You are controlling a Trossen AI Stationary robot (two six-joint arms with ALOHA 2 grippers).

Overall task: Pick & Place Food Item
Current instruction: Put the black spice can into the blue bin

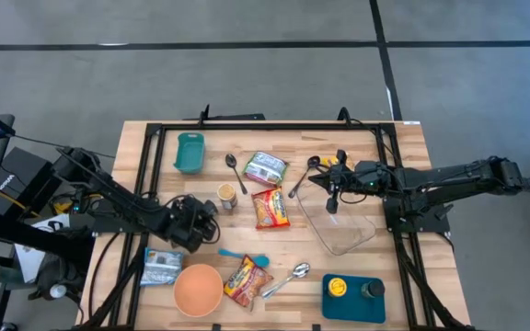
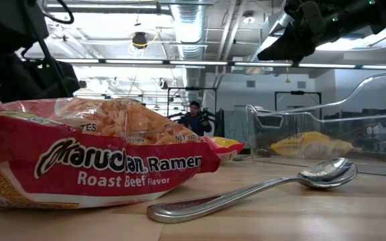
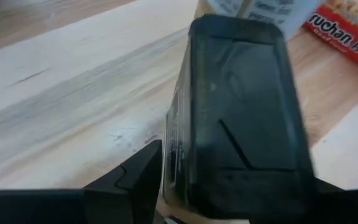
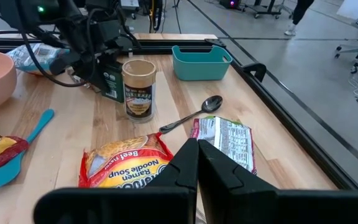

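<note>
My left gripper (image 1: pixel 201 221) is near the table's left middle, part open around a dark box (image 4: pixel 112 81) with a green label. The box stands close beside a brown-lidded jar (image 4: pixel 138 87); whether its lower edge touches the table I cannot tell. In the left wrist view the box (image 3: pixel 241 112) fills the space between the fingers. My right gripper (image 4: pixel 197 162) is shut and holds nothing, above the far rim of a clear container (image 1: pixel 343 230). Ramen packets (image 1: pixel 271 210) (image 1: pixel 247 280) and a green-white packet (image 1: pixel 265 167) lie flat on the wood. My left gripper has the dark box between its two open fingers, one finger (image 3: pixel 143 177) on the box's narrow side (image 3: pixel 176 143); the box itself hides the other finger. The fingers come from the table's left, slanting down. The box stands roughly upright between the open fingers.
A teal bin (image 1: pixel 190 152) stands at the far left and a pink bowl (image 1: pixel 198 288) near the front. A blue spatula (image 1: pixel 242 256), spoons (image 1: pixel 232 171) (image 1: pixel 288 278), a silver packet (image 1: pixel 161 267) and a blue tray (image 1: pixel 352 296) also lie about. Black frame rails (image 1: pixel 265 129) border the table.
</note>
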